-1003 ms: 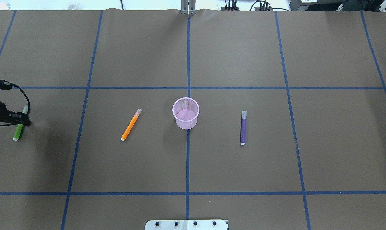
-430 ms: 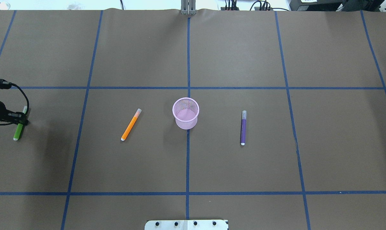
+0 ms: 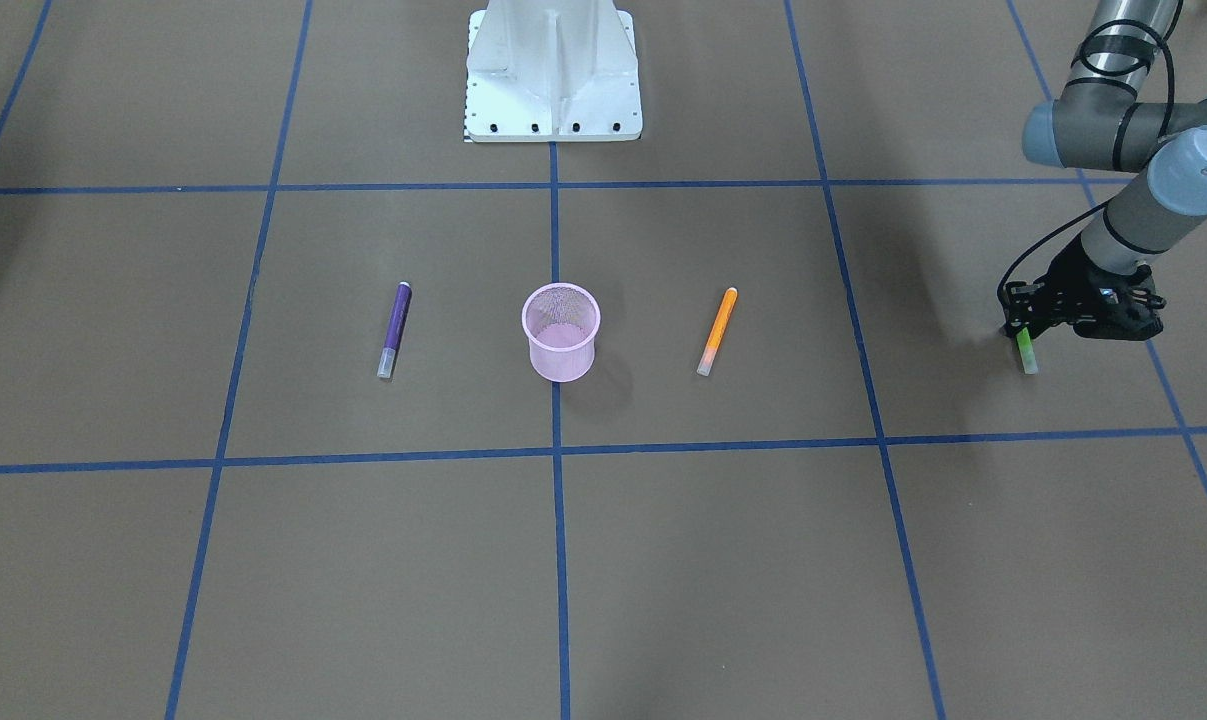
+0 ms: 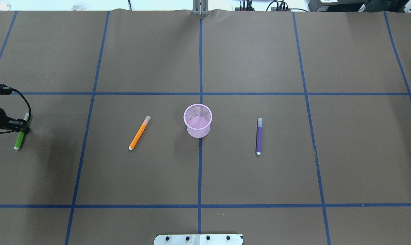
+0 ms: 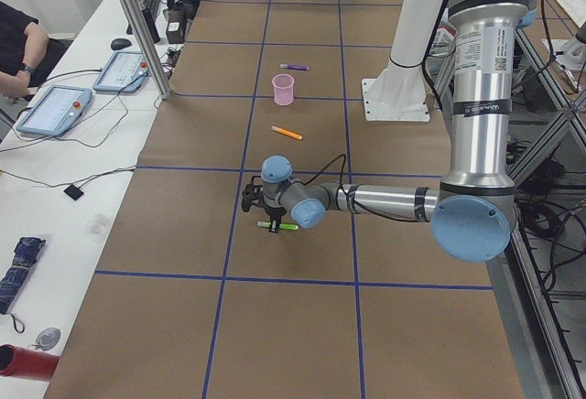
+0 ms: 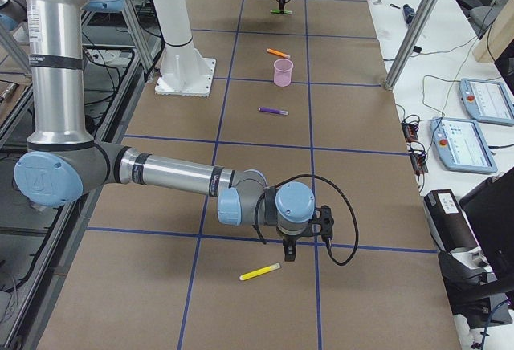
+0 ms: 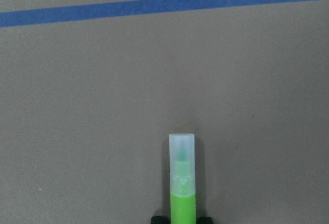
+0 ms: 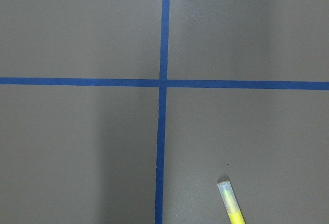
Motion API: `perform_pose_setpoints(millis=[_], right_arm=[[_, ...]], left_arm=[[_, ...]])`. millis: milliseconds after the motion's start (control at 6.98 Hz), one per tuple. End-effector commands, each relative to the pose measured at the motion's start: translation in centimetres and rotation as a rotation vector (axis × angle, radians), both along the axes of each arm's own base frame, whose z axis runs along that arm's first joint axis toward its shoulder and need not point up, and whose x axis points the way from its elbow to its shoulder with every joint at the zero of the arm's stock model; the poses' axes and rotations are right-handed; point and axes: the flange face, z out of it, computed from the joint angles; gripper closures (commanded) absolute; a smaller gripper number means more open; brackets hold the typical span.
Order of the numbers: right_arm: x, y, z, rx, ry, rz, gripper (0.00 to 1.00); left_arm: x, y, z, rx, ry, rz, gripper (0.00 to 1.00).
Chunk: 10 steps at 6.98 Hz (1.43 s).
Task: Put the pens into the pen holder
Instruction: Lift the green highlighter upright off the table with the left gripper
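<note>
Your left pincer (image 3: 1023, 328) is closed down on the green pen (image 4: 19, 139), gripping it across the barrel just below the pale cap. In the left wrist view the dark fingertips (image 7: 159, 219) sit tight against both sides of the green barrel, and the cap pokes out ahead of them. The pen lies flat, low over the brown worktop (image 4: 259, 51). You cannot tell from these views whether it is touching the surface.

From that pincer, look towards the middle of the worktop. The orange pen (image 4: 139, 133) lies flat, well apart from the pincer. Beyond it stands the pink pen holder (image 4: 198, 131), upright, with no pen showing in it. The purple pen (image 4: 258, 136) lies on the far side of the holder from the left pincer.

Your right pincer (image 6: 289, 255) points down at the worktop at the opposite end, near a crossing of the blue tape lines (image 8: 162, 82). It shows only in the side view, so you cannot tell how far open it is, but it has hold of nothing. The yellow pen (image 6: 260, 271) lies flat near this pincer, apart from the fingers. It sits at the lower right of the right wrist view with its pale cap pointing away.
</note>
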Motion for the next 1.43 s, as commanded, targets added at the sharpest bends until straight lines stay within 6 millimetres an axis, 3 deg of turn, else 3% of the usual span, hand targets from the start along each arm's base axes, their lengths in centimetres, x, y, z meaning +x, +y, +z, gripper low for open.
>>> perform_pose_setpoints(millis=[0, 287, 430, 716, 1003, 1146, 1290], right_arm=[[0.1, 0.0, 0.0, 0.000, 0.000, 0.001, 0.00], [0.0, -0.2, -0.2, 0.003, 0.000, 0.000, 0.00], [0.1, -0.3, -0.3, 0.005, 0.000, 0.002, 0.00], [0.0, -0.7, -0.9, 0.020, 0.004, 0.004, 0.00], [-0.2, -0.9, -0.5, 0.012, 0.004, -0.003, 0.01], [-2.6, -1.8, -0.8, 0.034, 0.016, -0.054, 0.01], [-5.3, -3.9, -1.7, 0.063, 0.060, -0.104, 0.01]], left_arm=[[0.0, -0.1, -0.2, 0.001, 0.002, -0.001, 0.67], [0.0, -0.2, -0.3, 0.003, -0.003, -0.006, 0.94], [-1.0, -0.6, -1.0, 0.016, 0.004, -0.027, 1.00], [-2.5, -1.3, -2.8, 0.017, 0.012, -0.055, 1.00], [-4.3, -1.8, -9.3, 0.019, 0.014, -0.095, 1.00], [-5.4, -2.5, -12.3, 0.012, 0.013, -0.123, 1.00], [-5.8, -4.5, -16.0, 0.009, 0.012, -0.150, 1.00]])
